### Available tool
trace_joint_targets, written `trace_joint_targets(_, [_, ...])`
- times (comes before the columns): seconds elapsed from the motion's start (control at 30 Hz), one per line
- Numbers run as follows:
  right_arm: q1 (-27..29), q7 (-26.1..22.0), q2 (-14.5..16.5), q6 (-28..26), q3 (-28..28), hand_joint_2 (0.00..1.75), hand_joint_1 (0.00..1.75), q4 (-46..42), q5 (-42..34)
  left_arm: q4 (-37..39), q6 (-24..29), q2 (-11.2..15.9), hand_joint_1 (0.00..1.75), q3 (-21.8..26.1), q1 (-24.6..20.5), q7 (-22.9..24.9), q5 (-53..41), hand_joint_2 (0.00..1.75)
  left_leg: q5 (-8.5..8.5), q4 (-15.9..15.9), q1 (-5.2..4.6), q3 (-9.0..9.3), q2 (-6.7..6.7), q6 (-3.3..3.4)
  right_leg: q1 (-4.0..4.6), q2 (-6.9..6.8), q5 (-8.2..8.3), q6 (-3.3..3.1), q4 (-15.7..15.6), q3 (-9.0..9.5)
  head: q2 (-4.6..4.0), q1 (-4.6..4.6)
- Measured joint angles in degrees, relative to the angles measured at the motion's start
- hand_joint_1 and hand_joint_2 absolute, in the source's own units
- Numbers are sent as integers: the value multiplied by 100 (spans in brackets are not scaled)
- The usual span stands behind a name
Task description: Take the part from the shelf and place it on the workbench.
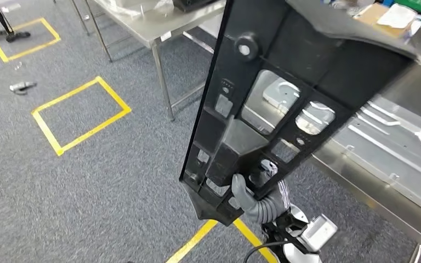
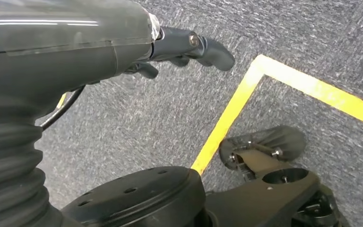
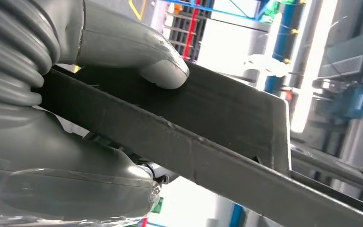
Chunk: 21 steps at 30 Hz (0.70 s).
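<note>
a: where's the part (image 1: 285, 93) right now?

b: up in the air, gripped near its lower end by the right robot hand (image 1: 255, 200). it's a long black panel with cut-out windows, tilted so its far end leans out over the steel desk (image 1: 394, 164) on the right

a: and the grip looks sound?

b: in the right wrist view the thumb (image 3: 163, 66) presses flat on one face of the part (image 3: 208, 123) and the rest of the right robot hand (image 3: 61, 161) wraps under the edge, so it's clamped on the panel. but it's held at one end only, so i'd expect the long free end to lever against the fingers

a: the left robot hand (image 2: 170, 49)?

b: hanging low over the carpet, fingers held open, holding nothing that i can see. it isn't helping

a: so how should the placing go?

b: slowly. swing the part rightward until most of its length is above the desk, then level it, because it's standing steep now. let the far end touch first, then lay the near end down and only then loosen the fingers

a: anything in the way?

b: there are pale metal sheets (image 1: 383, 129) already lying on the desk, seen partly through the cut-outs. i'd aim for a bare stretch of the surface, or the panel may rock or slide

a: and the desk edge?

b: keep the low end clear of the near edge while crossing over
</note>
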Motion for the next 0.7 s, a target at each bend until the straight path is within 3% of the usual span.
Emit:
trace_joint_targets(0.07, [-15,14,1,20,2,175,175,-11,1,0,6,-10,0,-2,-13,1,-1,175,-19,-72,13,59,11,56,-14,-28,-86,68,47,11,0,2])
trace_joint_targets(0.1, [-25,17,2,31,3,175,175,-14,1,0,13,-15,0,-3,-15,2,-1,175,-36,-114,23,104,26,85,-18,-45,-182,97,221,-70,0,3])
trace_joint_targets(0.13, [-33,22,2,40,3,175,175,-17,1,0,20,-18,0,-3,-15,5,-1,175,-58,-143,29,144,43,109,-24,-63,-315,120,523,-237,-1,5])
trace_joint_targets(0.2, [-36,37,1,60,3,175,175,-16,0,-1,33,-15,0,-3,-12,11,-2,175,-118,-156,28,194,78,136,-33,-70,-560,151,1302,-760,-1,5])
trace_joint_targets(0.23, [-30,49,-1,70,3,175,175,-16,-1,-1,37,-12,0,-3,-8,14,-2,175,-152,-156,27,222,94,138,-42,-72,-560,164,1556,-983,-1,5])
trace_joint_targets(0.27, [-24,60,-2,79,3,175,175,-15,-1,-1,40,-9,0,-3,-3,15,-2,175,-187,-155,27,263,112,135,-52,-80,-431,174,1606,-1110,0,5])
trace_joint_targets(0.33, [-22,75,-2,87,3,175,175,-15,-2,-1,39,-7,0,-3,3,14,-2,175,-262,-155,28,375,152,116,-63,-153,123,171,1078,-1033,0,6])
trace_joint_targets(0.4, [-30,79,-2,90,4,175,175,-15,-2,0,32,-11,0,-5,12,13,-3,175,-331,-145,11,474,193,72,-31,-355,541,124,394,-816,0,6])
trace_joint_targets(0.47, [-39,80,0,96,8,175,175,-15,-2,0,30,-16,0,-5,25,9,-3,175,-369,-143,-11,512,268,16,11,-439,623,58,143,-757,0,0])
trace_joint_targets(0.53, [-41,80,3,107,11,175,175,-19,-1,-1,28,-16,0,-6,27,-4,-3,175,-396,-147,-13,526,352,-45,7,-327,650,-11,97,-762,-1,-5])
trace_joint_targets(0.57, [-43,80,6,117,13,175,175,-20,-1,-1,28,-15,0,-6,25,-14,-2,175,-452,-95,-4,514,327,-77,-4,-274,666,-47,73,-751,-1,-5])
trace_joint_targets(0.63, [-48,80,24,139,23,175,175,-21,-1,-1,27,-13,0,-5,22,-31,1,175,-717,305,17,350,188,-128,-30,-189,694,-114,32,-727,-1,-11])
trace_joint_targets(0.7, [-49,80,39,151,35,175,175,-20,-1,0,25,-13,0,-4,14,-48,7,175,-1068,1044,29,16,92,-155,-26,-100,695,-140,34,-727,-1,-16])
